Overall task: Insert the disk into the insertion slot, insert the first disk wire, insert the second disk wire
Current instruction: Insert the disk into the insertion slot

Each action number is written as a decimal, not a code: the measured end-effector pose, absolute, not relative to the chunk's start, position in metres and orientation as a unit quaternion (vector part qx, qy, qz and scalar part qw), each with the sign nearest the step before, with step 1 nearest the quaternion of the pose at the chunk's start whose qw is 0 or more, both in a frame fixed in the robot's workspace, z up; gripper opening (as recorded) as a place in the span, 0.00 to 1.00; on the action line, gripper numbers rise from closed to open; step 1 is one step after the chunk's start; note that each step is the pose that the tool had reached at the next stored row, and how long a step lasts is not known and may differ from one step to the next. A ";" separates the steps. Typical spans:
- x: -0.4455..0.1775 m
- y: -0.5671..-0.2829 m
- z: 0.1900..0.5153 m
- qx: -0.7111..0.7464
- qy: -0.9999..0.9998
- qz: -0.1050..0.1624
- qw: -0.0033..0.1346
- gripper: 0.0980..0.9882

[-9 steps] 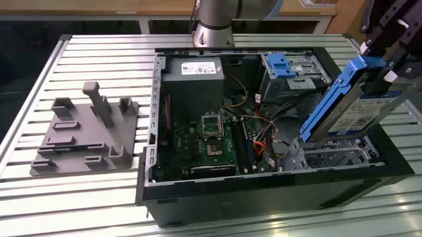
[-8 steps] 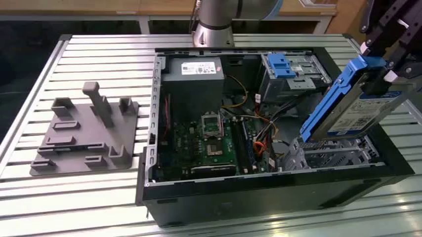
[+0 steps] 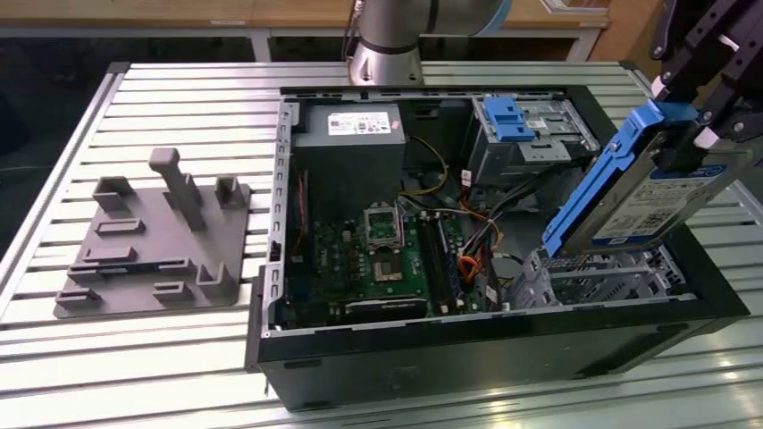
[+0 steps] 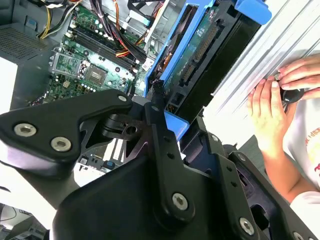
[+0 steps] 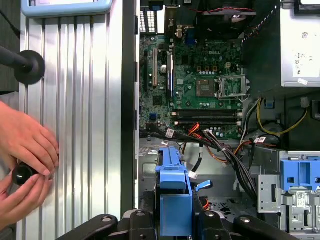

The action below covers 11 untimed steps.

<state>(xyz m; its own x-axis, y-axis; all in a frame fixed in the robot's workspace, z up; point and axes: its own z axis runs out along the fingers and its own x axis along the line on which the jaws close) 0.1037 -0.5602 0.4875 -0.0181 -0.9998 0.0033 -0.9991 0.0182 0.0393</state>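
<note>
The gripper [image 3: 695, 134] is clamped on the upper end of the disk [image 3: 638, 201], its black fingers pressed against the blue carrier frame [image 3: 596, 183]; in the first wrist view the gripper [image 5: 175, 217] has that blue frame squeezed between its fingers. The disk hangs steeply tilted over the exterior view's right part of the case, its lower end close above the insertion slot [image 3: 596, 279]. Whether the two touch, I cannot tell.

The slatted aluminium table [image 3: 179, 357] carries everything. On it lies the open black computer case [image 3: 477, 338], and well apart, toward the exterior view's left, a grey moulded fixture [image 3: 155, 241] with upright posts. Inside the case, the green motherboard [image 3: 381, 259] covers the floor, with the grey power supply [image 3: 348, 125] at the far end. Beside the power supply, toward the exterior view's right, stands the taller metal bay [image 3: 531, 134] with its blue latch. The insertion slot is the low perforated silver cage at the near corner, and it is not yet filled. A bundle of orange and black wires [image 3: 471, 255] lies loose between motherboard and cage.

In the first wrist view, a person's hand [image 5: 30, 142] and other hand [image 5: 22, 200] rest on the table beside the case, closed around a small black knob [image 5: 22, 174]
</note>
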 end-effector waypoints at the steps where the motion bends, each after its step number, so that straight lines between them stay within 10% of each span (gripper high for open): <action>1: 0.104 -0.560 0.487 0.701 -0.713 -0.013 0.015 0.30; 11: 0.104 -0.561 0.487 0.701 -0.713 -0.023 0.005 0.30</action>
